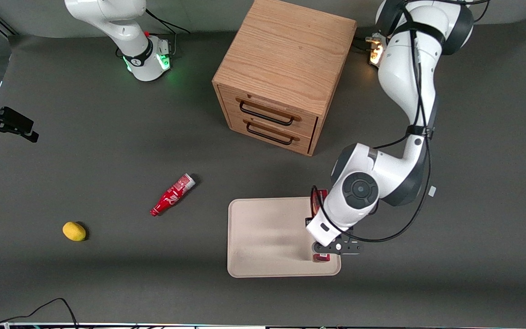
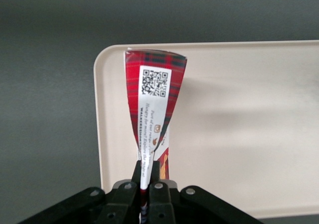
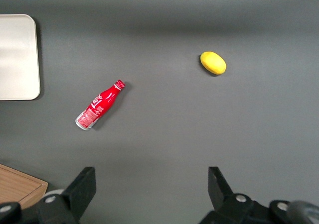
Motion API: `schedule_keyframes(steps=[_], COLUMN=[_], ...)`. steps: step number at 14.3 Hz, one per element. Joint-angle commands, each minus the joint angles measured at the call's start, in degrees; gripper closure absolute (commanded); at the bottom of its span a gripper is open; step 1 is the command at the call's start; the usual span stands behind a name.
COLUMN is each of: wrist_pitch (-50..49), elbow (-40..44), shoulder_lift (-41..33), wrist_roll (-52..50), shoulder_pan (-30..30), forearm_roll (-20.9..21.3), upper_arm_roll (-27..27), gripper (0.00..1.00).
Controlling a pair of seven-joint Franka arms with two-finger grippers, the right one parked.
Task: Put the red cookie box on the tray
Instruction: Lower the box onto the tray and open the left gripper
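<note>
The red cookie box (image 2: 154,84) is a narrow tartan carton with a white QR label. My gripper (image 2: 147,171) is shut on it, and its black fingers (image 2: 157,170) pinch the carton's thin edge. In the front view the arm hides most of the red cookie box (image 1: 320,201), and the gripper (image 1: 324,249) sits over it. The box hangs over the cream tray (image 1: 267,237), along the tray's rim toward the working arm's end. Whether the box touches the tray (image 2: 239,124) I cannot tell.
A wooden two-drawer cabinet (image 1: 281,73) stands farther from the front camera than the tray. A small red soda bottle (image 1: 172,194) lies on the grey table toward the parked arm's end. A yellow lemon (image 1: 74,231) lies farther that way.
</note>
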Motion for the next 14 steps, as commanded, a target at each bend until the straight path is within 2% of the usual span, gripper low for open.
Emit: schedule_keyframes(steps=[1, 6, 7, 8, 9, 10, 12, 14], wrist_pitch=[0.99, 3.19, 3.89, 4.33, 4.86, 5.38, 5.48, 5.48], elbow=[2.84, 2.58, 2.58, 2.58, 2.58, 2.58, 2.58, 2.58], shoulder_lift=[2.40, 3.99, 4.25, 4.43, 4.86, 5.04, 5.13, 5.13], wrist_roll=[-1.81, -1.73, -1.64, -1.55, -1.55, -1.55, -1.46, -1.55], shoulder_pan=[-1.16, -0.98, -0.90, -0.81, -0.81, -0.81, -0.81, -0.81], forearm_roll=[2.07, 3.57, 3.57, 3.75, 4.01, 4.10, 4.10, 4.37], upper_arm_roll=[1.21, 1.30, 1.30, 1.38, 1.38, 1.38, 1.38, 1.30], gripper=[1.00, 1.00, 0.98, 0.91, 0.83, 0.70, 0.00, 0.00])
